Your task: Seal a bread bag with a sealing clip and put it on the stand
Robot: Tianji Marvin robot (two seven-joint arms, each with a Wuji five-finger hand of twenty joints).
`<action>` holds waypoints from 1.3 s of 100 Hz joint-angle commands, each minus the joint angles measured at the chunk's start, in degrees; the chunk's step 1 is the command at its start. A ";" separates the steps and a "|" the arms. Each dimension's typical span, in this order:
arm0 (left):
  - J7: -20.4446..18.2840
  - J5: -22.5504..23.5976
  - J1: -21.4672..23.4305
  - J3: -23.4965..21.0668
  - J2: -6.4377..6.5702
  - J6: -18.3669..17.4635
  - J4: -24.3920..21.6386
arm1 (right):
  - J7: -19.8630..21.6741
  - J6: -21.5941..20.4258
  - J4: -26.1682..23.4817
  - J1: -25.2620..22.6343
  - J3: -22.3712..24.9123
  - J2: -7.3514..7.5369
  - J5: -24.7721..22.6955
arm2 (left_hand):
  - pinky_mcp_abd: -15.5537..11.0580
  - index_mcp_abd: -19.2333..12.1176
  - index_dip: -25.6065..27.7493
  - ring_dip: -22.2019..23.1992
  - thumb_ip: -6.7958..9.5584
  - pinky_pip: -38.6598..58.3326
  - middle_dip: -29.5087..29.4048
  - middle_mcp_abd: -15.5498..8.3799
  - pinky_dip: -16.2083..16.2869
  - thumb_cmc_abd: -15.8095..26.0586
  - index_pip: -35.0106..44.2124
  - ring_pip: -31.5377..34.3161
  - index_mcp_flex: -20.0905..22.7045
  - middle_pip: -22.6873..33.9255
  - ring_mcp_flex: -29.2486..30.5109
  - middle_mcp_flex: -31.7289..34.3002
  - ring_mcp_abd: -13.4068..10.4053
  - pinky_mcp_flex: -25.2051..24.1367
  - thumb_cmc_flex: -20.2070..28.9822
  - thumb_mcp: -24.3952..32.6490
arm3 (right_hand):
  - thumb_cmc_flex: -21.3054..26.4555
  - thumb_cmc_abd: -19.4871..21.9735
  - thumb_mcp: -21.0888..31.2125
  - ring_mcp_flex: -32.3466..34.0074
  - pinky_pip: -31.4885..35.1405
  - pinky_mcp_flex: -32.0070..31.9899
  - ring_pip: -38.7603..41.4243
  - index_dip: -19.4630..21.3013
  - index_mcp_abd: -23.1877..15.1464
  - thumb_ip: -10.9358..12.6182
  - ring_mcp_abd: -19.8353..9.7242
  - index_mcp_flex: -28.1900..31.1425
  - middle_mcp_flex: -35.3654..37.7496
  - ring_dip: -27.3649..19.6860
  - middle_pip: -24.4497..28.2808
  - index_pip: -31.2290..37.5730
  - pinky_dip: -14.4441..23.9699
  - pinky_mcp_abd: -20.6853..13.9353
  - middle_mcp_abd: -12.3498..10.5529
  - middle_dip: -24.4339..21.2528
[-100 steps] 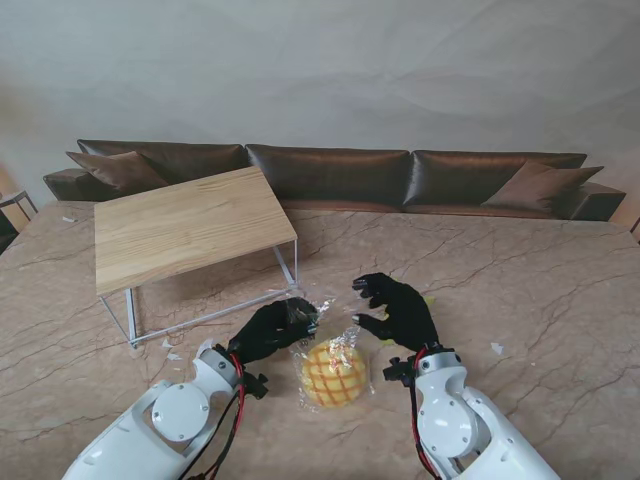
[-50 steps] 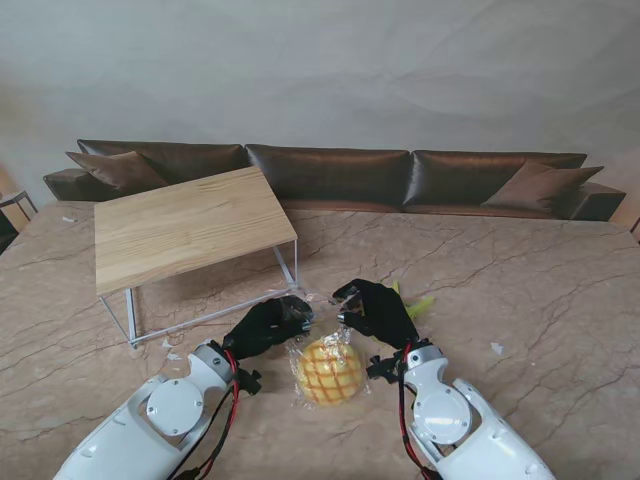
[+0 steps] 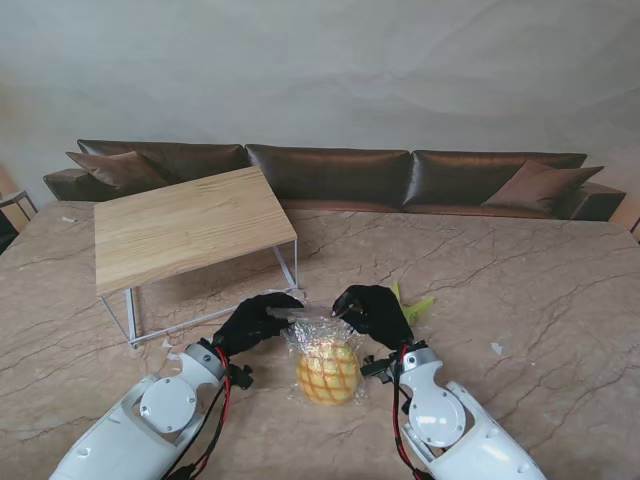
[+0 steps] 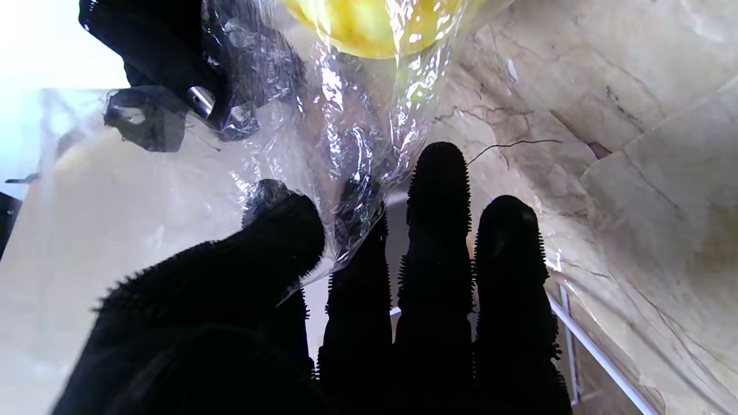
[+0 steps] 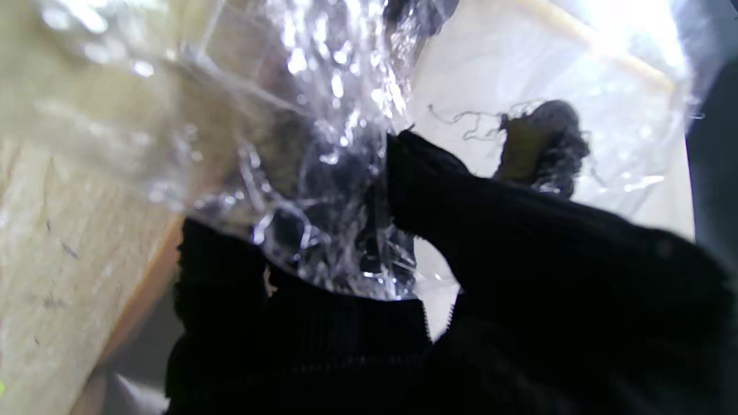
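A clear bread bag (image 3: 322, 345) with a yellow checkered bun (image 3: 328, 373) hangs between my two black-gloved hands over the marble table. My left hand (image 3: 252, 320) pinches the bag's top edge from the left; in the left wrist view the thumb and fingers (image 4: 351, 230) close on the crinkled film (image 4: 346, 144). My right hand (image 3: 372, 312) grips the same edge from the right, film (image 5: 323, 219) bunched in its fingers (image 5: 438, 190). A yellow-green sealing clip (image 3: 414, 303) lies on the table just beyond the right hand. The wooden stand (image 3: 185, 226) is at the far left.
A brown leather sofa (image 3: 330, 175) runs along the table's far side. The stand's white wire legs (image 3: 280, 297) reach down close to my left hand. Small white scraps (image 3: 496, 349) lie on the marble (image 3: 540, 290) to the right and near the left forearm.
My right hand swung left and closed on the bag's top, uncovering the clip behind it. The left hand shifted a little, and the bag with the bun now stands lifted between both hands.
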 commanded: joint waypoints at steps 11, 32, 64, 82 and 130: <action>-3.47 -1.94 0.07 -0.99 0.66 -1.57 1.16 | -6.16 -1.83 1.16 -0.39 -0.17 -1.09 -6.74 | -1.47 3.41 0.45 -2.26 7.24 -8.60 -4.82 -1.96 -3.01 -5.23 -8.32 -8.34 -5.85 -2.61 -10.50 -13.88 -1.38 -8.98 -9.99 21.60 | 6.18 1.49 3.89 1.81 0.06 -1.43 4.34 1.37 -1.29 2.31 -0.04 3.95 -1.54 3.64 5.86 2.00 3.81 1.35 -6.45 2.40; -7.06 -8.64 -0.14 -3.15 0.62 -1.87 2.30 | -9.24 -3.14 2.27 -0.51 -0.20 -0.44 -14.43 | 1.44 7.19 -1.96 -3.56 17.26 -16.59 -5.90 0.07 -0.11 10.76 -13.38 -11.94 -6.70 -4.40 -19.27 -17.07 1.41 -17.68 -33.35 15.91 | 6.17 1.49 4.76 0.59 -0.89 -2.37 4.61 2.75 -1.91 2.31 -1.25 6.18 -1.95 4.97 6.11 4.25 6.00 0.71 -8.42 2.37; -5.10 -2.76 1.65 -4.22 1.07 8.04 -4.86 | -16.03 -4.20 3.71 0.22 -1.32 0.47 -25.65 | 0.30 11.53 -3.98 -4.25 13.52 -18.63 -6.26 0.35 0.61 16.67 -17.68 -13.01 -9.41 -5.20 -22.45 -19.75 1.16 -19.93 -30.47 -33.86 | 6.21 0.87 5.98 -0.43 -1.99 -3.47 4.41 4.31 -2.39 2.34 -1.93 6.48 -2.09 6.21 6.36 6.72 6.59 -0.27 -10.02 3.08; -8.33 2.95 0.04 -0.83 2.53 10.37 -6.04 | -19.61 -4.51 3.65 0.39 -2.27 0.88 -30.20 | -0.23 13.85 -5.22 -4.20 9.75 -20.96 -6.19 -0.39 1.59 8.18 -20.01 -14.07 -13.82 -4.96 -24.34 -22.88 -0.78 -21.65 -27.73 -29.00 | 6.14 0.84 6.18 -0.86 -2.37 -3.62 4.07 4.74 -2.66 2.34 -2.35 6.51 -2.02 6.92 6.29 7.38 6.66 -0.64 -10.51 3.29; -8.22 8.62 -1.99 3.60 3.19 8.02 -4.74 | -24.21 -4.40 4.12 0.99 -3.32 1.13 -34.27 | 0.71 -1.60 3.12 16.22 2.38 -23.92 28.96 -11.13 5.44 -9.87 8.61 -4.45 -1.85 15.01 -23.30 -8.73 -1.53 -24.21 -16.37 -5.68 | 5.96 0.96 6.22 -1.63 -3.45 -4.38 2.79 5.27 -2.80 2.43 -2.56 6.42 -1.46 8.05 6.01 7.71 6.42 -1.34 -11.22 3.26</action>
